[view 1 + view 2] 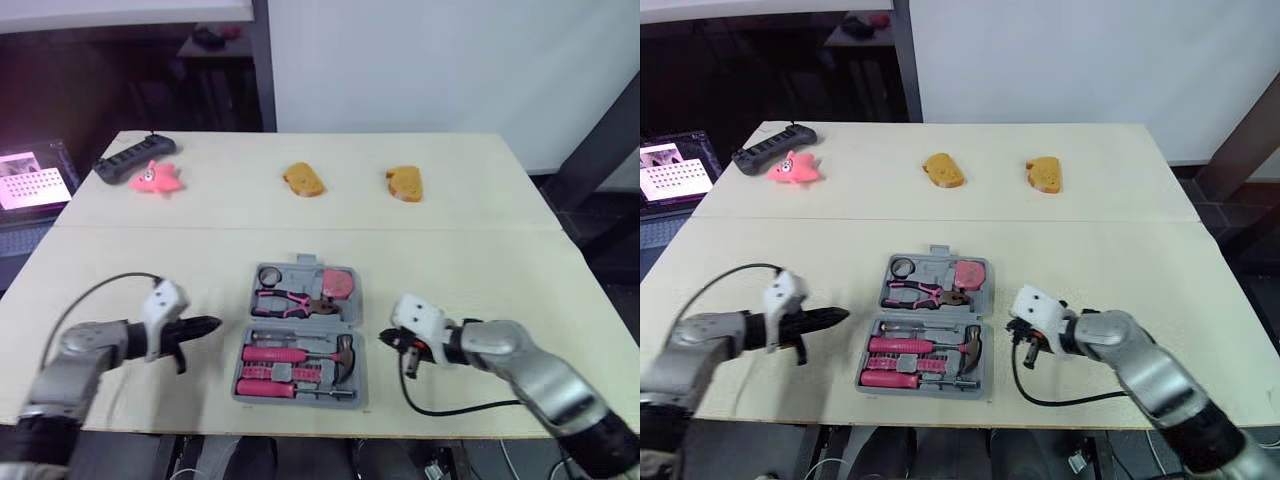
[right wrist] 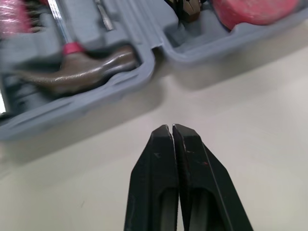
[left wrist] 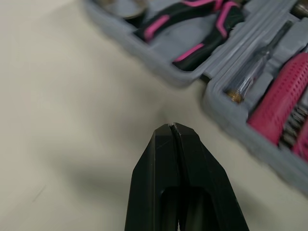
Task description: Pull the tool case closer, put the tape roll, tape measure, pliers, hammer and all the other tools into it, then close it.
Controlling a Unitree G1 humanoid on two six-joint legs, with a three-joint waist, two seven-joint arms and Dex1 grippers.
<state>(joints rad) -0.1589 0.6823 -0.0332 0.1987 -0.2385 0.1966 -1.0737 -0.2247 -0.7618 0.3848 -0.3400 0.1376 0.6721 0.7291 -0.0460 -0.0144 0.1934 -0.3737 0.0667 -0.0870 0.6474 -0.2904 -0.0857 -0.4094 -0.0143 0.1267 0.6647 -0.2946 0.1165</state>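
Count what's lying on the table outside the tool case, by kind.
Bread-like pieces: 2
Pink toy: 1
Black power strip: 1
Total: 4

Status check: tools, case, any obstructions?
Left tool shut, empty, left of tool case. Right tool shut, empty, on its right. Case open, hammer and pliers seated inside. Nothing in the way of closing.

Grey tool case (image 1: 302,270), pink-and-black pliers (image 1: 290,300), pink tape measure (image 1: 338,284), pink-handled hammer (image 1: 285,353), pale cream table (image 1: 480,250), pink toy (image 1: 155,178)
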